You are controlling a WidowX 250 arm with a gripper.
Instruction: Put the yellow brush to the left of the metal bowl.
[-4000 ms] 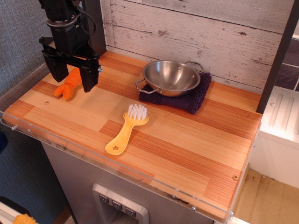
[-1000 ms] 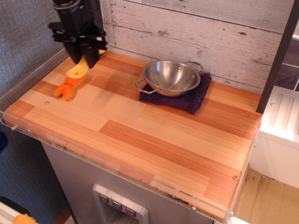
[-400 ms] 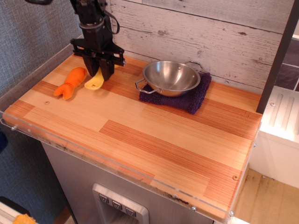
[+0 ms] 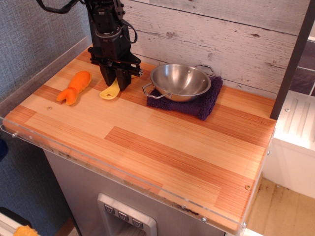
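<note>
Yellow brush (image 4: 109,92) is your item, left of centre in the upper part of the frame, its rounded end touching or just above the wooden counter (image 4: 147,142). Starting at the left, you see an orange carrot-like toy (image 4: 74,87) lying on the wood. Just right of it, your gripper (image 4: 115,82) points down with its fingers clamped on the brush. Further right, the metal bowl (image 4: 180,81) sits on a dark purple cloth (image 4: 202,103) near the whitewashed plank wall (image 4: 221,34).

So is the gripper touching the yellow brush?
Touching. The one camera view shows the gripper closed around the yellow brush, whose rounded end pokes out below it.
</note>
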